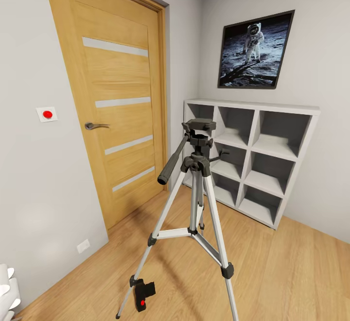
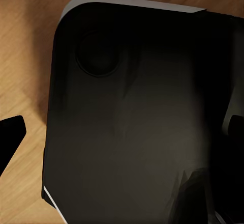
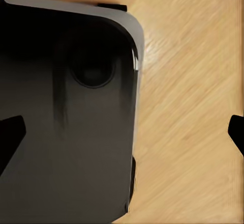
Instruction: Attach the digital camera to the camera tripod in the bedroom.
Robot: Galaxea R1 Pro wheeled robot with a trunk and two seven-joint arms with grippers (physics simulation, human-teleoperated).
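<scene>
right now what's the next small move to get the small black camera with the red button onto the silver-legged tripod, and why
Probably reach an arm down to the small black camera with the red button: it lies on the wood floor beside a foot of the silver-legged tripod, whose black head stands bare. Neither gripper appears to hold anything.

Open floor (image 1: pixel 291 272) lies right of the camera tripod (image 1: pixel 197 199); its spread legs fence the digital camera (image 1: pixel 144 293) (apparently touching one).

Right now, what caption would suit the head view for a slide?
Camera tripod on the bedroom's wood floor, digital camera lying by one leg, between a wooden door and grey cubby shelves.
</scene>
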